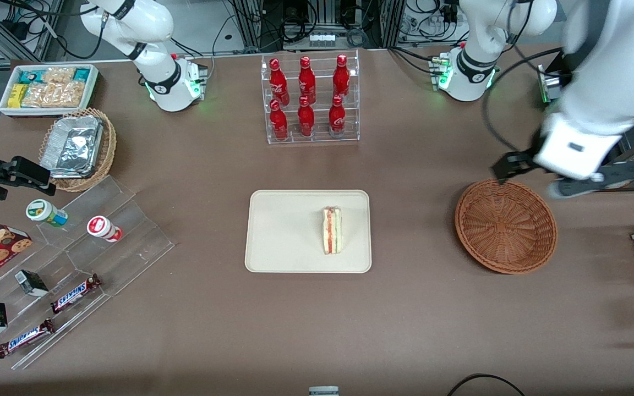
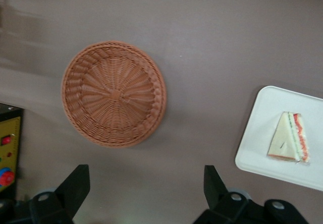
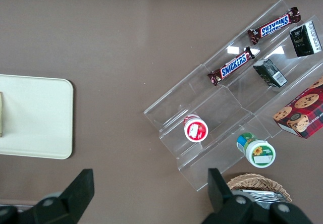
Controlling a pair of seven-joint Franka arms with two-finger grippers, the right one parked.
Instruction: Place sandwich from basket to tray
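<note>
Cream-beige rectangular tray (image 1: 273, 231) well apart from left arm's gripper (image 1: 531, 176), toward parked arm's end. Small triangular white-bread sandwich (image 1: 332, 230) with red and green filling lying on tray, away from gripper. Round reddish-brown wicker basket (image 1: 506, 226) just below gripper, nothing inside. Gripper raised above table near basket rim, fingers (image 2: 75, 186) spread wide, holding nothing.

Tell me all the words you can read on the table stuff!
"SNICKERS": on both chocolate bars on the clear stepped stand.
Red bottles, cookie box, small cups, dark packets: print too small to read.
The gripper hangs open above the table beside the basket; no writing.
</note>
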